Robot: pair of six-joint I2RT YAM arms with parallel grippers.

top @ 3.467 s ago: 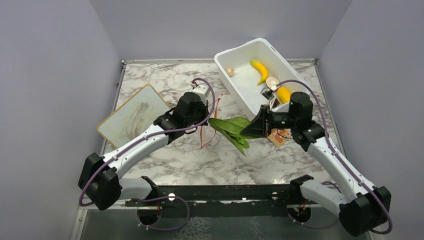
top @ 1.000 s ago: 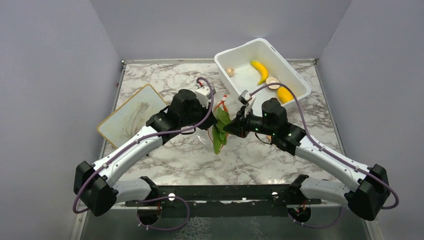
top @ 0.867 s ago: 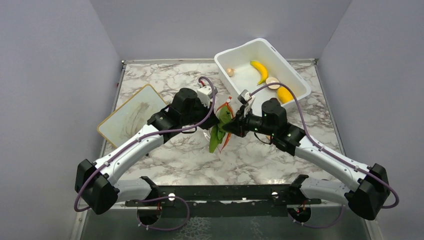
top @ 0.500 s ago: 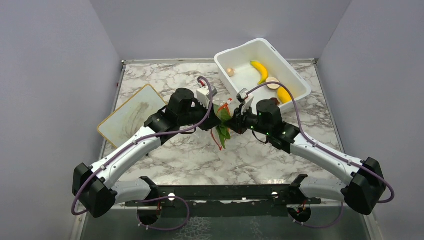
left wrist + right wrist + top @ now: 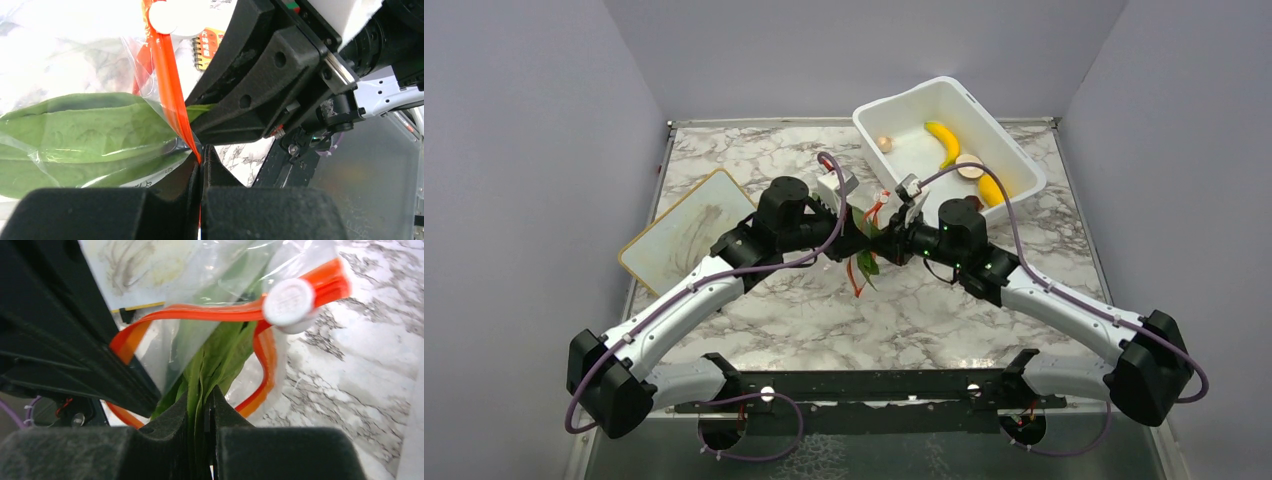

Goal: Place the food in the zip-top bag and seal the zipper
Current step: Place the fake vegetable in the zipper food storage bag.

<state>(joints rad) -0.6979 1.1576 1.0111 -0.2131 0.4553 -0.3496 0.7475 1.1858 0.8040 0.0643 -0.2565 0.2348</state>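
Marble table [image 5: 754,160], tub [image 5: 911,165] holding banana [image 5: 944,140], board [image 5: 689,228] left

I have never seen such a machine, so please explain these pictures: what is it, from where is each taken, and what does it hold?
These are two robot arms fixed at the near edge of a marble table. The wide picture comes from a camera above; the two close pictures come from cameras on the wrists. The left claw pinches the orange zipper of a clear zip-top bag. The right claw grips a green leafy vegetable, which passes through the bag's open mouth. Beyond them a white tub holds a banana, a yellow oval fruit and small beige pieces. A pale board lies on the left.
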